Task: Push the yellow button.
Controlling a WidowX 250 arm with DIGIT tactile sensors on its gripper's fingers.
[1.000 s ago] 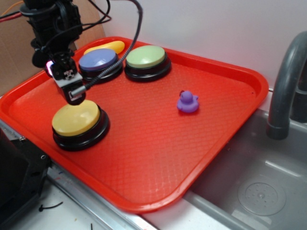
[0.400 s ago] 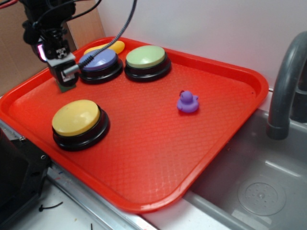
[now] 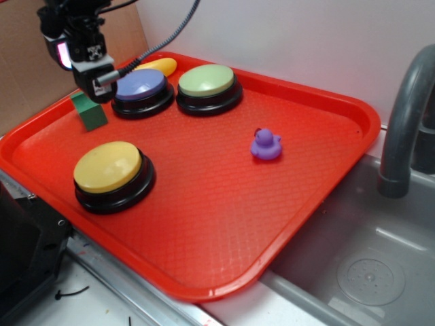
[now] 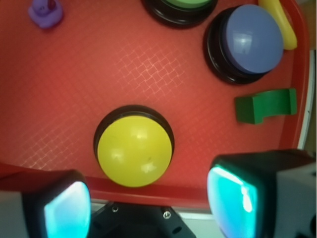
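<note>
Gripper: your gripper (image 3: 95, 81) hangs above the tray's near left side with both pads spread wide and nothing between them; in the wrist view the pads (image 4: 67, 210) glow teal at the bottom corners.
Contact: you touch nothing, as far as the exterior view lets you judge; the fingertips are partly lost against the dark arm.
Yellow button: the yellow button (image 3: 107, 166) sits at the tray's near left, a smooth glossy dome on a wide black round base, well below your gripper.
Tray: the red tray (image 3: 224, 224) is shiny plastic with a fine diamond-grid texture and a raised rounded rim.
Other buttons: the blue button (image 3: 138, 85) and green button (image 3: 206, 79) stand side by side at the back, same domed shape, same black bases.
Green block: you'll see a matte notched green block (image 4: 265, 105) just beside the blue button.
Oval piece: a smooth yellow-orange oval (image 3: 158, 66) lies behind the blue button.
Duck: a small purple rubber duck (image 3: 266, 145) stands toward the tray's right.
</note>
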